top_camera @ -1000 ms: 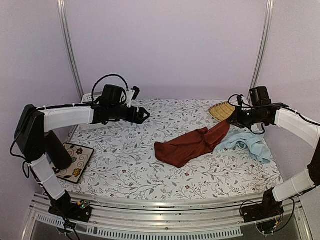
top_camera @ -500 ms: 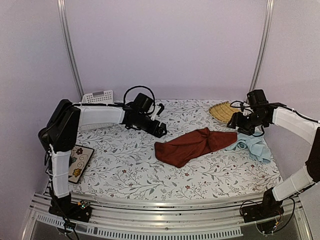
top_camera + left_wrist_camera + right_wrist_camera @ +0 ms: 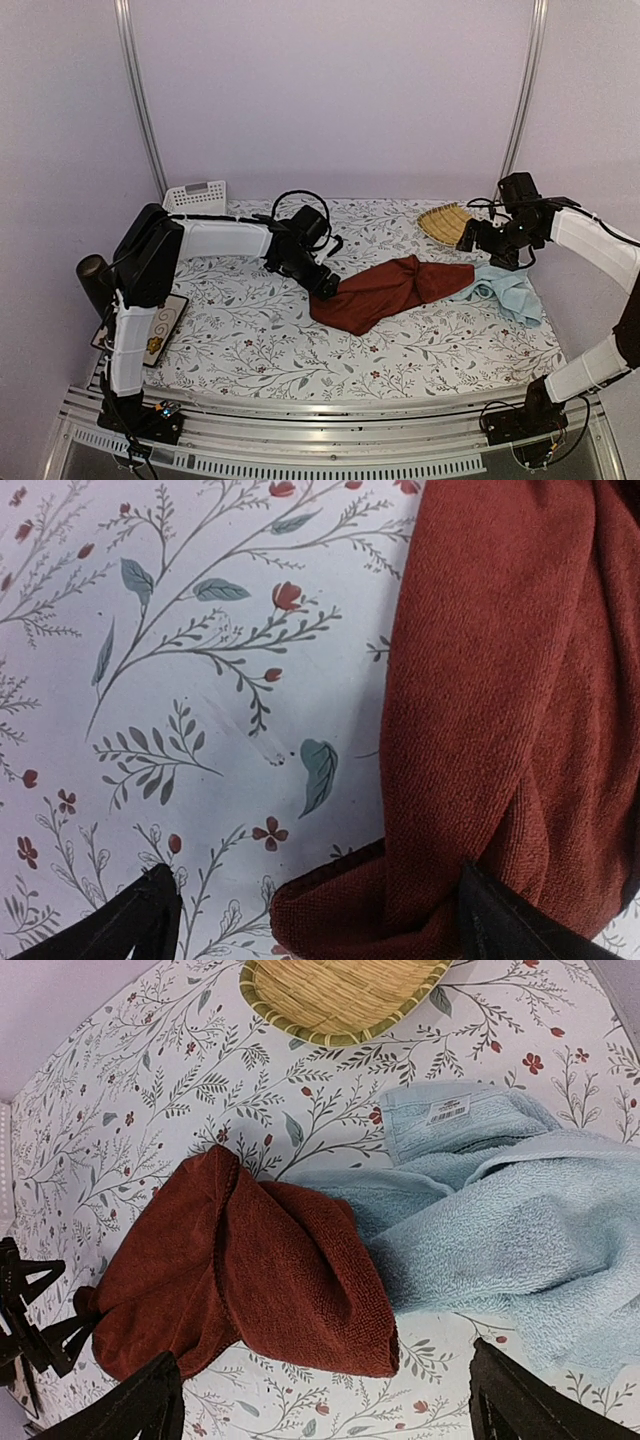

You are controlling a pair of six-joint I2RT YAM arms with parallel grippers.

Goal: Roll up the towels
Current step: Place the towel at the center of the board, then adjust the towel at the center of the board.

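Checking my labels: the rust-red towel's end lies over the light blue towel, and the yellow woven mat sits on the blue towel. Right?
Not quite. The yellow woven mat sits on the table, beyond the light blue towel and apart from it, as the right wrist view shows. The end of the rust-red towel does lie over the blue one.

The rust-red towel (image 3: 385,292) is plain, one deep even colour. The pale blue towel (image 3: 510,292) is plain too, bar a small white label. The tablecloth (image 3: 250,340) is white, sprigged with grey-green leaves and little red flowers. The woven tray (image 3: 445,222) is straw yellow.
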